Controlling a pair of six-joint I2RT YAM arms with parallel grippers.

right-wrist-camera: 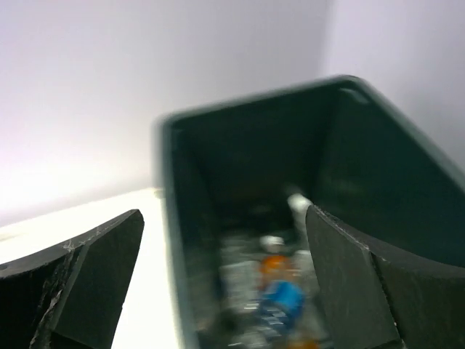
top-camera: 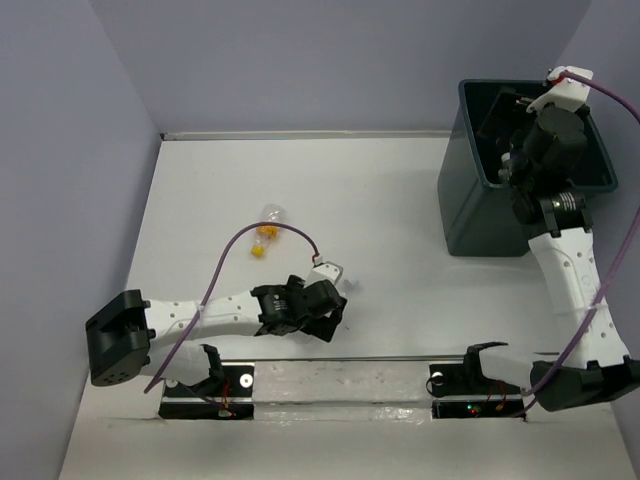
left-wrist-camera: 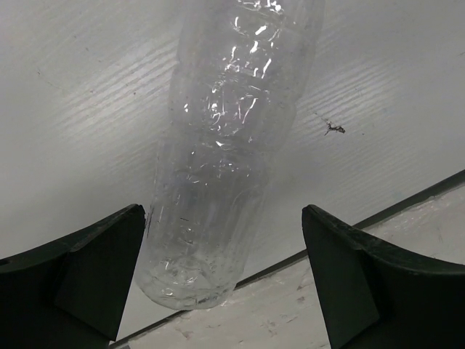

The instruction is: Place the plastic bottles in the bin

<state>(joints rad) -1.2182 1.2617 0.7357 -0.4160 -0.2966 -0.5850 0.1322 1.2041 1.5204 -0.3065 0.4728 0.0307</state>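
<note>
Left side: the left tool (top-camera: 327, 306) sits low over the bench (top-camera: 400, 200) near its front edge. Its fingers are spread to either side of a clear unlabelled bottle (left-wrist-camera: 225, 145) that lies on its side. In the left wrist view the bottle's end is close against the left-hand finger (left-wrist-camera: 102, 269) and well apart from the other. Whether it touches cannot be told, and nothing is pinched. This item is judged not yet secured. Centre: a second bottle with a yellow cap (top-camera: 267, 228) lies loose on the bench, beyond the left tool and apart from it, with neither arm at it. Right side: the bin (top-camera: 480, 210) stands at the far right of the bench. The right tool (top-camera: 508, 140) hangs over its open top with fingers spread and nothing between them (the right wrist view is blurred but shows the gap plainly). Inside the bin (right-wrist-camera: 363, 160) lie several bottles (right-wrist-camera: 280, 283). An orange cap and a blue label can be made out, but the blur prevents a reliable count. Assessment: the task is partly done and appears past halfway. Some bottles are binned and two are seen outstanding on the bench. What remains is to close on the near bottle, carry it to the bin, and then do the same for the yellow-capped one.
</note>
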